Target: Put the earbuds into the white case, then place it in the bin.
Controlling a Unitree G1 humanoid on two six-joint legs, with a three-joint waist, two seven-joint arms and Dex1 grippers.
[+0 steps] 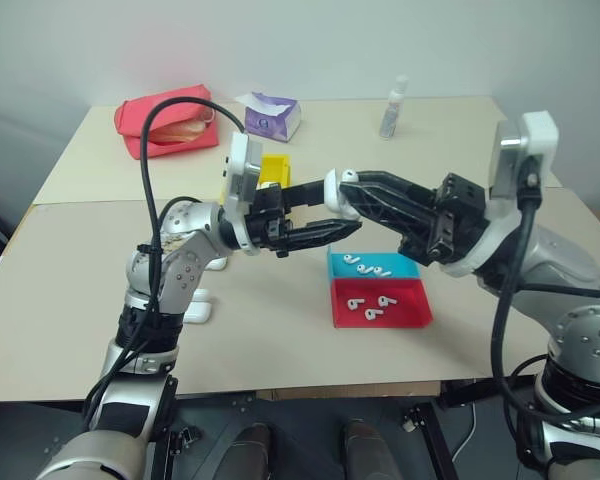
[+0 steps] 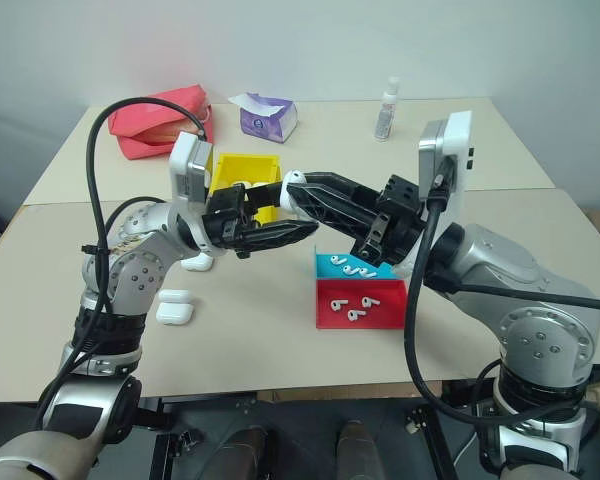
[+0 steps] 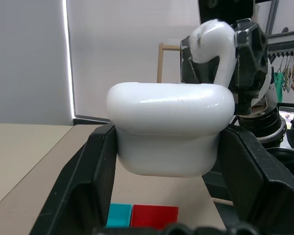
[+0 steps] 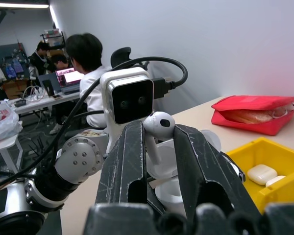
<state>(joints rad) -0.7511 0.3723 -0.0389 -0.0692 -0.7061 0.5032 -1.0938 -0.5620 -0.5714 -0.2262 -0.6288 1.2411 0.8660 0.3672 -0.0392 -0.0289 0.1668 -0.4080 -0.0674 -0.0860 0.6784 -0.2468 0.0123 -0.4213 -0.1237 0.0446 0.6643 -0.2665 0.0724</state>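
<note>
1. An earbud [image 4: 159,126] is pinched between the two black fingers of the right claw [image 4: 160,147], its rounded head standing just above the fingertips; the fingers are nearly closed, parted only by the earbud's stem.
2. The white case [image 3: 170,128] is clamped between the fingers of the left claw [image 3: 169,147], which is closed tight on its sides; in the right wrist view the case is seen with its lid open, directly beyond the held earbud.
3. Both claws are raised above the bench [image 1: 280,330] and meet tip to tip over its middle; the earbud is held right at the case, but whether the two touch cannot be told.
4. Below the claws a blue tray [image 1: 405,268] and a red tray [image 1: 410,312] lie side by side, touching; loose earbuds are seen in both, among them one in the red tray [image 1: 354,303] and one in the blue tray [image 1: 352,260].
5. The yellow bin [image 2: 242,168] stands on the bench behind the left claw; white cases [image 4: 260,174] are seen lying inside it.
6. Two further closed cases [image 2: 175,308] lie on the bench by the left arm.
7. At the far side of the bench a red pouch [image 1: 165,125], a purple tissue pack [image 1: 273,116] and a small clear bottle [image 1: 393,108] are set well apart from the trays.
8. In the right wrist view, people are seen seated at a desk with a laptop [image 4: 71,78] in the room beyond.
</note>
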